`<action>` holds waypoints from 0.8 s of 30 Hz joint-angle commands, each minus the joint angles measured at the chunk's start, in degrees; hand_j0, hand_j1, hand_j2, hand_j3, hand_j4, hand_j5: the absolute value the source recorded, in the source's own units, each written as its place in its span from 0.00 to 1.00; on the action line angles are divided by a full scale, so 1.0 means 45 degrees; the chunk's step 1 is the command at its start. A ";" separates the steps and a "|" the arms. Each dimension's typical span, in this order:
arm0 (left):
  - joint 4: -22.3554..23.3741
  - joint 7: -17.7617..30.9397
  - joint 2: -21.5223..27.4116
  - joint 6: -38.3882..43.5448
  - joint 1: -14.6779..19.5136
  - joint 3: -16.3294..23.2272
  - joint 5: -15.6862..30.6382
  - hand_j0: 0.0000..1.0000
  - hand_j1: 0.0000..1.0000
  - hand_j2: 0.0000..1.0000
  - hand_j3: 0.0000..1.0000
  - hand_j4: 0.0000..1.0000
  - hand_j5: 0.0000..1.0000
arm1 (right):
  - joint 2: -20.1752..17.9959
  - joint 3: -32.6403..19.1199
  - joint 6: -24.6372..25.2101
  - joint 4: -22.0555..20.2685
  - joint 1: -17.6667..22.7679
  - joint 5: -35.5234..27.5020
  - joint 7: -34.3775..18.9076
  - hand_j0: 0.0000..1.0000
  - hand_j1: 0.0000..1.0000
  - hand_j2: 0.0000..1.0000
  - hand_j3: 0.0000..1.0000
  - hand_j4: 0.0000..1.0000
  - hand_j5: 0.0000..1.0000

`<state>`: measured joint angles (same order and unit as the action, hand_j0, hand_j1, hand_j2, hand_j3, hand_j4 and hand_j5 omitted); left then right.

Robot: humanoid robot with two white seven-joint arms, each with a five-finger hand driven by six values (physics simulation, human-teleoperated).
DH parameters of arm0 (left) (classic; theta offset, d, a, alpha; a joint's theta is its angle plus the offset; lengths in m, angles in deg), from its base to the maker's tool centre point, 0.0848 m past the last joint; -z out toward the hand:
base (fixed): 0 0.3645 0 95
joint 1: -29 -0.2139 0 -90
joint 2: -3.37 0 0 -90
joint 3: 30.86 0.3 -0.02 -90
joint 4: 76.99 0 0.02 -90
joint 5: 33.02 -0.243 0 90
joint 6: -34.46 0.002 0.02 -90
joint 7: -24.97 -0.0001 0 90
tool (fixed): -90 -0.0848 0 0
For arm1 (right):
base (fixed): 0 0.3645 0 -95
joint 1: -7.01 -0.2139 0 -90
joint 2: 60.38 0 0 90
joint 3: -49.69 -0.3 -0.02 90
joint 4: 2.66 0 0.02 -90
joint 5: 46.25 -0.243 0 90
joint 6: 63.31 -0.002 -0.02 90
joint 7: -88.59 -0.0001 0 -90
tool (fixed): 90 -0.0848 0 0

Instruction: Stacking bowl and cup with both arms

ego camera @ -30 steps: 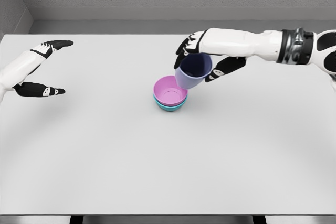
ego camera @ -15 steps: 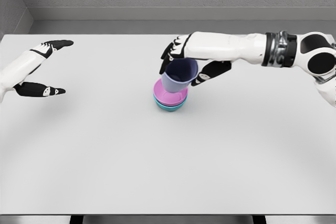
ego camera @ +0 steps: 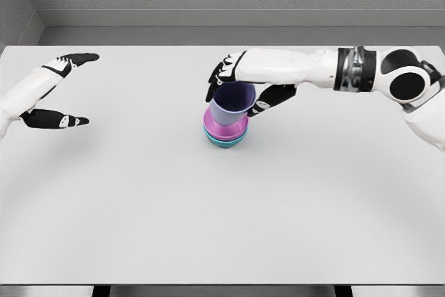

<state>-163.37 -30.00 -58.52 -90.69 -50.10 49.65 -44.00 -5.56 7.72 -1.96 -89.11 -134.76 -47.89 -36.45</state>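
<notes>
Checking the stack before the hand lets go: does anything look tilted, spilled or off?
Nothing stands out. The right robot hand holds the cup roughly upright over the pink bowl, which sits nested squarely in the teal bowl. No spill shows. The left robot hand is open, far off at the left.

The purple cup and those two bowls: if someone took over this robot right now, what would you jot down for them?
Right hand: closed around the purple cup, holding it over the bowls.
Left hand: open, holding nothing, at the far left of the table.
Bowls: pink bowl already nested in the teal bowl, mid-table.
Cup: its base sits at or just inside the pink bowl; whether it rests there fully I cannot tell.
Done: bowls stacked, cup brought over them.
Left: settle the cup, let go, draw the right arm away.
</notes>
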 commanded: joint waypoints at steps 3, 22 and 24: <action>-0.0004 -0.0006 0.0003 0.0034 0.0000 -0.0001 0.0115 1.00 1.00 1.00 1.00 1.00 1.00 | 0.0181 0.0010 0.0018 0.0188 0.0000 0.0090 0.0009 0.68 0.68 0.68 0.68 0.68 0.68; -0.0024 -0.0006 -0.0055 0.0034 0.0000 -0.0001 0.0115 1.00 1.00 1.00 1.00 1.00 1.00 | 0.0533 0.0206 -0.0021 0.0774 0.0098 0.0422 0.0009 0.69 0.69 0.69 0.69 0.69 0.69; -0.0024 -0.0006 -0.0055 0.0034 0.0000 -0.0001 0.0115 1.00 1.00 1.00 1.00 1.00 1.00 | 0.0533 0.0186 -0.0021 0.0832 0.0098 0.0461 0.0009 0.69 0.69 0.69 0.69 0.69 0.69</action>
<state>-163.45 -30.00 -58.78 -90.69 -50.10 49.65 -43.94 -3.28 8.63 -2.20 -85.64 -134.32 -45.67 -36.45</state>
